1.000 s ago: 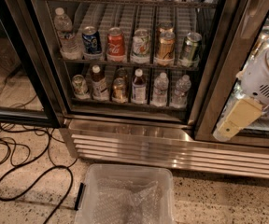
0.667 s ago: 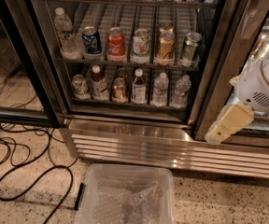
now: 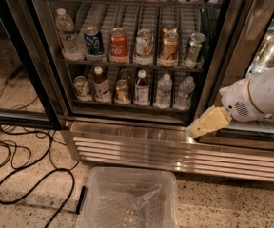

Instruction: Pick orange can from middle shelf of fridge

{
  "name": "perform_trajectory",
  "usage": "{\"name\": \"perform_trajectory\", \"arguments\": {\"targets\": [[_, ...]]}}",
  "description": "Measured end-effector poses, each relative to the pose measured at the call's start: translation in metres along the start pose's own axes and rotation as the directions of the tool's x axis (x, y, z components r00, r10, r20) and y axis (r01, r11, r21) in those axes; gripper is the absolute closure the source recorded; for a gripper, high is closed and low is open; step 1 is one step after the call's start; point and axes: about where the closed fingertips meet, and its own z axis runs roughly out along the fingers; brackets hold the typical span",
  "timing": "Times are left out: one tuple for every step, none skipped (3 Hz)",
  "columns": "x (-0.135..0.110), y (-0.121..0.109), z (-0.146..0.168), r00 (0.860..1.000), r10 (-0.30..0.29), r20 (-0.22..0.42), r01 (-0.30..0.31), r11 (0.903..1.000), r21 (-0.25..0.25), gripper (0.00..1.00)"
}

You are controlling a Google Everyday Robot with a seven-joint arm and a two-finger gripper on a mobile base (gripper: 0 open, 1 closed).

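The gripper (image 3: 200, 128) sits at the right of the frame, just below centre: a pale yellow, matte, wedge-shaped piece pointing down and to the left. Whether it is apart or together cannot be told from this angle, and nothing shows in its grasp. It lies across the steel sill of the fridge (image 3: 127, 148), though contact with it cannot be judged. Behind it, the rounded white arm (image 3: 263, 95), smooth plastic with a small perforated patch, runs off the right edge. Well apart from it, up and to the left, the orange can (image 3: 169, 50) stands upright on the middle shelf (image 3: 127, 63), a dark wire rack with a thin front rail. The can has a shiny copper-orange body and a silver top. It is between a pale green-marked can (image 3: 144, 45) on its left and a green can (image 3: 194, 50), slightly tilted, on its right. Further left stand a red cola can (image 3: 118, 45), a blue can (image 3: 93, 41) and a clear water bottle (image 3: 66, 32). The rack below holds small bottles (image 3: 141, 87) and cans. The fridge base is ribbed stainless steel. At the bottom centre sits a clear plastic bin (image 3: 95, 184) lined with bubble wrap. Black cables (image 3: 13, 161) loop over the speckled floor at the lower left.
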Motion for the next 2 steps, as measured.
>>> {"name": "perform_trajectory", "arguments": {"targets": [[-0.0042, -0.0110, 0.0200, 0.999, 0.053, -0.003, -0.053, 0.9986, -0.006, 0.00], [-0.0052, -0.0102, 0.0213, 0.998, 0.057, -0.004, -0.057, 0.9983, -0.008, 0.00]]}}
